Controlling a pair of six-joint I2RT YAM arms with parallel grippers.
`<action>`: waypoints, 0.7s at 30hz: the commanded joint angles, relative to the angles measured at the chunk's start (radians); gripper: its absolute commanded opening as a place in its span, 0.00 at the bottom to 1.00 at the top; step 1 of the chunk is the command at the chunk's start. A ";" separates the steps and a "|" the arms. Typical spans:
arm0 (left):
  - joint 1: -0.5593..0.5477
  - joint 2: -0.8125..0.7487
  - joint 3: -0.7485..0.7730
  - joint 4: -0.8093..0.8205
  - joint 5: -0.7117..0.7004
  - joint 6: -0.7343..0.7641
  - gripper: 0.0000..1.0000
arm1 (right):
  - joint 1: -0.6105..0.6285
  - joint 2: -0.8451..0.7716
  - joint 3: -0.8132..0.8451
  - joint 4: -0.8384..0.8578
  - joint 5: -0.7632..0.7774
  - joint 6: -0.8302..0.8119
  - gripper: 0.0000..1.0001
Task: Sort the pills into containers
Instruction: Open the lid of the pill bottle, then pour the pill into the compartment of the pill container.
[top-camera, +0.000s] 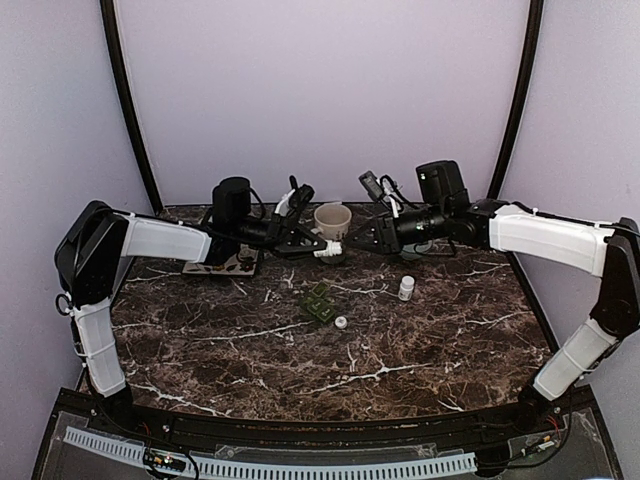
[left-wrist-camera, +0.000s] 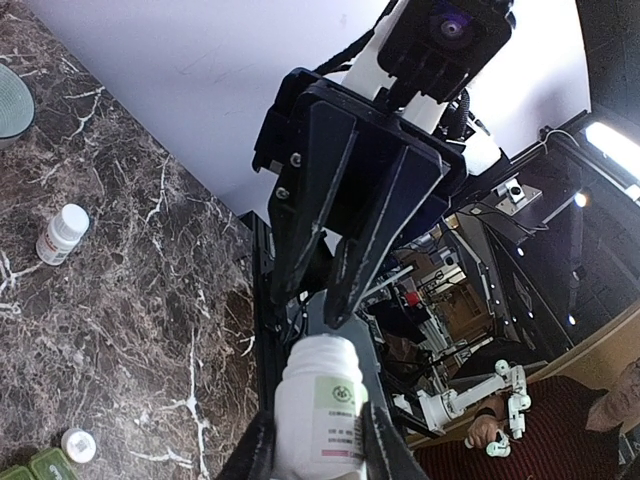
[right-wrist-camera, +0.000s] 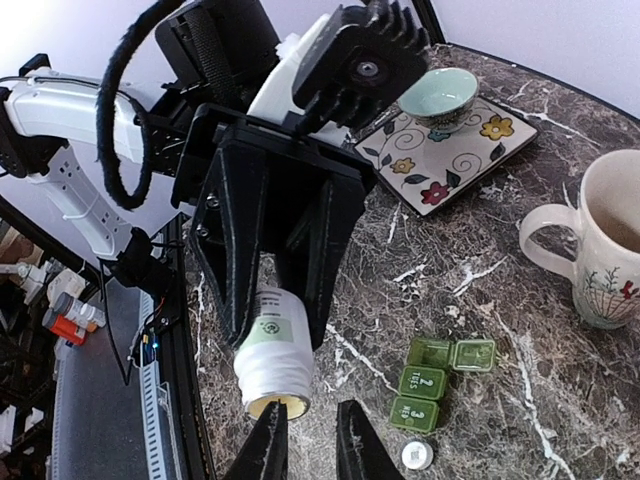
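Left claw (left-wrist-camera: 318, 455) is clamped on the white pill bottle (left-wrist-camera: 320, 400), held above the marble table (top-camera: 420, 350) with its open mouth turned toward the right claw (right-wrist-camera: 308, 445). That claw's tips stand just before the mouth, narrowly parted; whether they pinch anything I cannot tell. On the table nearby lie the green pill box (right-wrist-camera: 430, 380) and a white cap (right-wrist-camera: 417, 455).

**Hard to See**

In the left wrist view, the white bottle (left-wrist-camera: 318, 420) runs off the bottom edge, and its label is too small to read. The green pill box (left-wrist-camera: 40, 465) is cut off in the lower left corner, the bowl (left-wrist-camera: 10, 100) at the upper left. In the right wrist view, the mug (right-wrist-camera: 600, 240) runs off the right edge.
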 joint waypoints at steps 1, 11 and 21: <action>-0.005 -0.003 -0.030 0.014 -0.005 0.053 0.02 | 0.004 -0.038 -0.036 0.096 0.040 0.039 0.17; 0.002 -0.030 -0.047 -0.083 -0.014 0.143 0.02 | 0.009 -0.057 -0.136 0.011 0.223 0.024 0.23; 0.010 -0.109 -0.143 -0.205 -0.080 0.269 0.02 | 0.095 -0.002 -0.144 -0.122 0.434 -0.046 0.28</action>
